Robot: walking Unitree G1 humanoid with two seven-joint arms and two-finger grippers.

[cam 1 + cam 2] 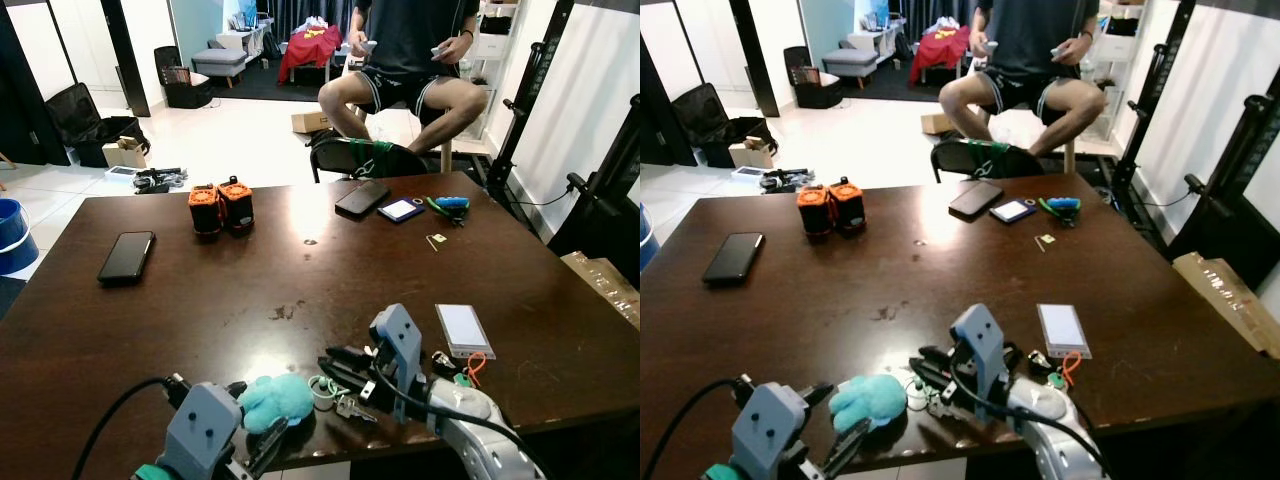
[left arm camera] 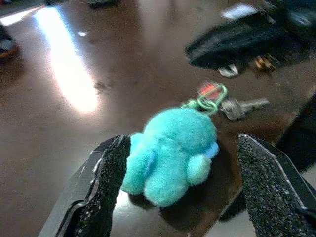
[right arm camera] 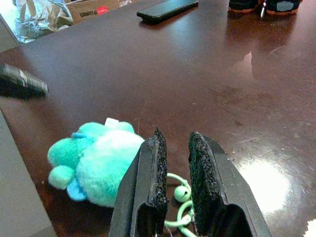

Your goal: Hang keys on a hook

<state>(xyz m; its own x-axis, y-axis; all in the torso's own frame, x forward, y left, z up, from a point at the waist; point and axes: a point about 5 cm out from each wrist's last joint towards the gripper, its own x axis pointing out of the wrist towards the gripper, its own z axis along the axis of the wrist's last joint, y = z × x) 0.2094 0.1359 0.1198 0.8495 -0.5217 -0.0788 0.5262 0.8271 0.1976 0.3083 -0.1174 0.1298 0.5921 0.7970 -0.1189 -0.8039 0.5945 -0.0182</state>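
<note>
Pickup step — right gripper [image 3: 174,170], jaws narrowly parted over the green key ring [image 3: 180,207], plush keychain [image 1: 274,399] at nine o'clock; next, pinch the ring. Left gripper [image 2: 180,185] gapes wide.

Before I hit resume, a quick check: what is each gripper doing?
Left gripper: open, straddling the fluffy turquoise plush keychain, not gripping.
Right gripper: slightly open over the pale green key ring, holding nothing.
</note>
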